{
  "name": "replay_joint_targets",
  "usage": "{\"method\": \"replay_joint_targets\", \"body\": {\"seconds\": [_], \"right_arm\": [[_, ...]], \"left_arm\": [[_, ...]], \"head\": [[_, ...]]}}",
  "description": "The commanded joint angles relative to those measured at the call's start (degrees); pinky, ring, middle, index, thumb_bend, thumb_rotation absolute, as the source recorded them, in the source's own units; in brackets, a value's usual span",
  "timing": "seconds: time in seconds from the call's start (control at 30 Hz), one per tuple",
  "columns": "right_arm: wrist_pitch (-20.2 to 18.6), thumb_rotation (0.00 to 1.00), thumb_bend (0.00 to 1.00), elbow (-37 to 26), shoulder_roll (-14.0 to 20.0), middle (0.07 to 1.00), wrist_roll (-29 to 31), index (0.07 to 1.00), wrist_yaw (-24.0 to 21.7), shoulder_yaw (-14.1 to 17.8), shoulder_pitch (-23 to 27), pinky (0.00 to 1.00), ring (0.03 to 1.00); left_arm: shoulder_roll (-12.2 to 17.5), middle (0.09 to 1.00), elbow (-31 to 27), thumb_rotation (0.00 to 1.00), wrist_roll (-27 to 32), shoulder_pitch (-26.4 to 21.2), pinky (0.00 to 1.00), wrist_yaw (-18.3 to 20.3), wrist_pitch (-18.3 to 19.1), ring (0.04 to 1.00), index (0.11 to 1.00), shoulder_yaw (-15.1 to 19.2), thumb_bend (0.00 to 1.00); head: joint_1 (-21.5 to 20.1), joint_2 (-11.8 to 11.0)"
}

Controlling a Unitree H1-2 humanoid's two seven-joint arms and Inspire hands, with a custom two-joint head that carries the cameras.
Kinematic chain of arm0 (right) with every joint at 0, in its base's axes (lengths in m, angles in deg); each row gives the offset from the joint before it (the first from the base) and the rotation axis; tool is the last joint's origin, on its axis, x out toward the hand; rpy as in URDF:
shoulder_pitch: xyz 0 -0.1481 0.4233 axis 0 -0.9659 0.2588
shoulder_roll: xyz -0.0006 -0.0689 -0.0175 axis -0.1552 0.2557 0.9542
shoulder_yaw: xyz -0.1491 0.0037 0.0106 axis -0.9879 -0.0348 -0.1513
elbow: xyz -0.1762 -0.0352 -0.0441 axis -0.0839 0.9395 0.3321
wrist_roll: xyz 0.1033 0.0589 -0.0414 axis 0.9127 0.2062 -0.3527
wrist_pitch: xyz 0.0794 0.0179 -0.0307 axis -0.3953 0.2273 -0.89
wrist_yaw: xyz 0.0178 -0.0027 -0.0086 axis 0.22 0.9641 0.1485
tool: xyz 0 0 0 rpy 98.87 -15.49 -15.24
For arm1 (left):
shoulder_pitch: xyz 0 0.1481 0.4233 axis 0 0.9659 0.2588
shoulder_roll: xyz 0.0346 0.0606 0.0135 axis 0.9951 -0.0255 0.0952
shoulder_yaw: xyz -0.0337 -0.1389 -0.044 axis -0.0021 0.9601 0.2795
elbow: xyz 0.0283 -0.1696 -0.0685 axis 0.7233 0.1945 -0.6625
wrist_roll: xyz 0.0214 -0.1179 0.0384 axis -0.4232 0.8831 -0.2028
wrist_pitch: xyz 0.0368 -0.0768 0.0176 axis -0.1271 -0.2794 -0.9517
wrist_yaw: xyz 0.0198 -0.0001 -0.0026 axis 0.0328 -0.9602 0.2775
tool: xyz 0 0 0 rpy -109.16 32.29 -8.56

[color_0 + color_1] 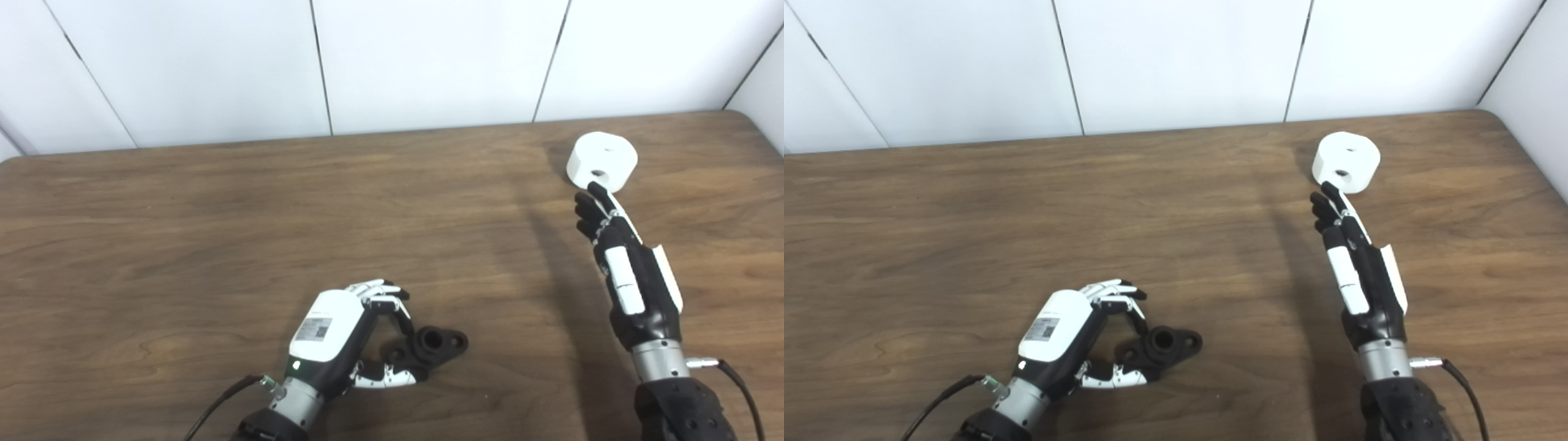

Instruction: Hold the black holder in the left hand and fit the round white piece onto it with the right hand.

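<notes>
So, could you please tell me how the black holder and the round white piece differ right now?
The black holder is dark, flat and flanged with a raised central collar; the round white piece is a pale, thick disc. The holder lies near the front edge between the left hand's curled fingers; the white piece sits far right, at the right hand's extended fingertips, ungrasped. Both rest on the wooden table and show holes.

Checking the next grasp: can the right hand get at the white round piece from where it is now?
Probably yes. The right hand is open with its fingertips just short of the white round piece, which sits alone on bare table. Nothing lies between them; the left hand and black holder are well off to the side.
</notes>
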Motion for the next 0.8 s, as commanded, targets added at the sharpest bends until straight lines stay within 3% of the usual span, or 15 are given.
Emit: {"method": "replay_joint_targets", "body": {"seconds": [0.0,0.33,0.57,0.77], "right_arm": [[0.6,0.87,0.55,-2.5,-0.5,0.9,0.4,0.921,0.1,0.3,-1.3,0.92,0.923],[0.6,0.86,0.54,-2.8,0.0,0.901,1.4,0.922,-0.3,0.5,-1.4,0.94,0.928],[-0.8,0.85,0.56,-3.9,-0.2,0.899,1.4,0.915,0.2,1.0,-1.2,0.94,0.926],[-0.7,0.85,0.52,-4.8,0.1,0.904,1.3,0.919,0.3,1.4,-0.5,0.93,0.937]], "left_arm": [[0.9,0.771,1.2,0.05,-1.9,1.1,0.85,4.0,3.4,0.851,0.486,-0.1,0.52],[0.2,0.766,-0.1,0.05,-6.4,1.2,0.87,6.0,4.9,0.853,0.486,0.4,0.52],[-0.3,0.762,-0.6,0.04,-6.6,1.4,0.86,6.6,4.9,0.848,0.486,0.9,0.52],[-0.3,0.763,-0.1,0.05,-6.6,1.5,0.85,6.3,4.5,0.847,0.486,1.1,0.52]], "head": [[0.0,0.1],[0.2,0.5],[-0.1,0.6],[-2.2,0.2]]}}
